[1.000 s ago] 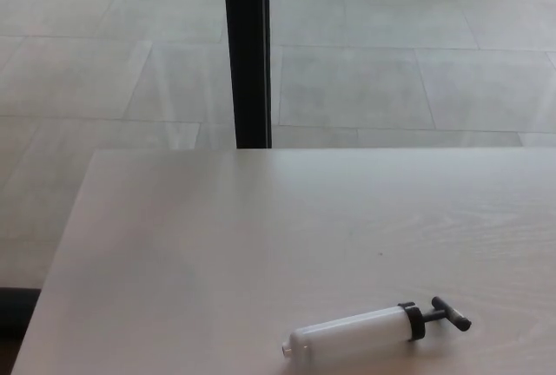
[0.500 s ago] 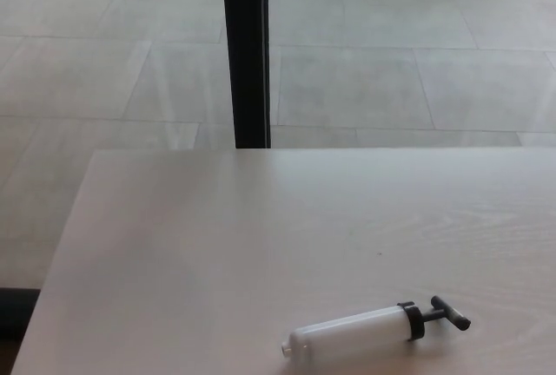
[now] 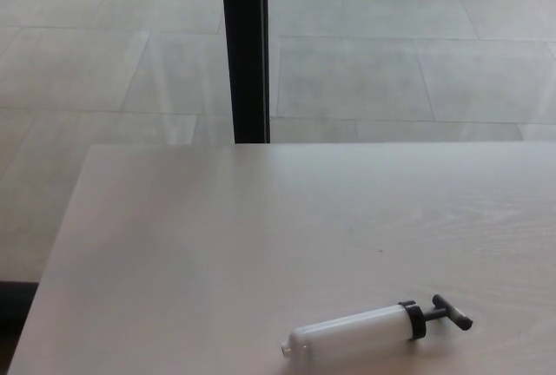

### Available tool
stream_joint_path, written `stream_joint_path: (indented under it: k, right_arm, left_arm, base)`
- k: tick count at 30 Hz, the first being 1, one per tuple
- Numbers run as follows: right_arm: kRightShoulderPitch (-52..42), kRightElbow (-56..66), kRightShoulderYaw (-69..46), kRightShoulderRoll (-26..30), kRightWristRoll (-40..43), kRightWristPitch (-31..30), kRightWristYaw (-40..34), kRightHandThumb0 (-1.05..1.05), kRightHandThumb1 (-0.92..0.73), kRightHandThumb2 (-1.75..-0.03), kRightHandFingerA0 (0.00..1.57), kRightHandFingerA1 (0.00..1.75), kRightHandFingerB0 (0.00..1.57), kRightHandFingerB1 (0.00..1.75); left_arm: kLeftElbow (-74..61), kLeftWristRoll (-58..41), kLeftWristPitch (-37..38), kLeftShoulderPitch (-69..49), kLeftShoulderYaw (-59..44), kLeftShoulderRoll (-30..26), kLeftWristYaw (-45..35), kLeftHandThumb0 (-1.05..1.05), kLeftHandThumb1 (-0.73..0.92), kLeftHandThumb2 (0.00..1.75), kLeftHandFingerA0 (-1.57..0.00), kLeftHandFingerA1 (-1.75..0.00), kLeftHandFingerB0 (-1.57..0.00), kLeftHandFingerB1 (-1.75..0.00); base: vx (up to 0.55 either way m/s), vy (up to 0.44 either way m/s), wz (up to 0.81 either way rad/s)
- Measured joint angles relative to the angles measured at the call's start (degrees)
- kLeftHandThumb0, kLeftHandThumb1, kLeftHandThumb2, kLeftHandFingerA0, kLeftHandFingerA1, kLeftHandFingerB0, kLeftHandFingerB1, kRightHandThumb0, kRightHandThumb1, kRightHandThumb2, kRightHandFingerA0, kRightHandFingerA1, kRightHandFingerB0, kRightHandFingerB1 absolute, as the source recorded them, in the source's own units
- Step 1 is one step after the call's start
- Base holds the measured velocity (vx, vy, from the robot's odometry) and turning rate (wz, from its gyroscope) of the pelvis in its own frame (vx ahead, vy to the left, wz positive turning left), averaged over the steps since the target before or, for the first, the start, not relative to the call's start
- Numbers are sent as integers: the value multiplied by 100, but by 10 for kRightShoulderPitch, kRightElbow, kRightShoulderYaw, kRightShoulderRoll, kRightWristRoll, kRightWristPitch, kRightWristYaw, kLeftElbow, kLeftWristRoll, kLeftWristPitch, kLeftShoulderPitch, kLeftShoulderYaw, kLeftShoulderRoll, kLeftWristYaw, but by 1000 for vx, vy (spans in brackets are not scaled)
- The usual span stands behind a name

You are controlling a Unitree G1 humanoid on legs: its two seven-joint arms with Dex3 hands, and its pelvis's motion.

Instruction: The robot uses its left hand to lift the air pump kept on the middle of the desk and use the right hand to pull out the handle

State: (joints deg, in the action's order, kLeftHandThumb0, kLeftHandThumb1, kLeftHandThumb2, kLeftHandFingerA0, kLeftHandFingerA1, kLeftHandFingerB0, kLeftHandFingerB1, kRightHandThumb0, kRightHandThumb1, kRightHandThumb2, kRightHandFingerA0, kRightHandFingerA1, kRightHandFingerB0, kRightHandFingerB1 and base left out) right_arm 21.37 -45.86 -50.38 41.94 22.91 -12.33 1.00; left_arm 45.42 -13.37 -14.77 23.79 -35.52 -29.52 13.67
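A white air pump (image 3: 352,334) lies on its side on the pale desk (image 3: 217,245), near the front edge and right of centre. Its nozzle end points left. A black collar and a short black T-handle (image 3: 451,312) stick out at its right end, pushed in close to the body. Neither of my hands shows in the head view.
The desk's left edge runs diagonally down to the lower left corner. Beyond the far edge is a tiled floor with a black vertical post (image 3: 244,49) standing behind the desk. A dark object (image 3: 16,305) sits at the lower left, beside the desk.
The whole picture has shifted slightly, so the camera moved a little. The pump lies as before.
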Motion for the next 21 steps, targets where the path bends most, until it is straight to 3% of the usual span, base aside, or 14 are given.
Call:
stream_joint_path:
  k: [5,10,12,13,15,21]
  right_arm:
    - [8,57,40,-16,0,-5,5,-63,-66,-60,51,53,37,36]
    - [9,121,85,-45,0,-13,6,-50,-73,-62,40,48,25,34]
    - [10,153,109,-61,-1,-17,6,-50,-73,-61,44,49,27,34]
    - [10,168,121,-70,-1,-19,6,-52,-72,-61,43,50,28,35]
    - [10,190,141,-85,-1,-22,6,-53,-67,-60,48,52,31,36]
    - [13,235,189,-126,-2,-30,5,-56,-67,-60,49,53,30,36]
  left_arm:
    - [-104,2,-4,16,55,37,3,-50,68,61,-70,-64,-60,-54]
    - [-194,7,-17,19,123,75,-1,-51,66,60,-74,-66,-63,-56]
    - [-233,11,-25,22,162,92,-3,-54,70,61,-72,-63,-62,-54]
    - [-248,13,-29,24,183,100,-5,-56,69,60,-74,-72,-72,-62]
    - [-274,18,-35,25,224,114,-9,-54,67,60,-76,-81,-75,-62]
    - [-336,40,-52,25,352,158,-18,-51,66,60,-71,-92,-66,-68]
  base:
    - [0,0,0]
    - [0,0,0]
    - [0,0,0]
    - [0,0,0]
    - [0,0,0]
    - [0,0,0]
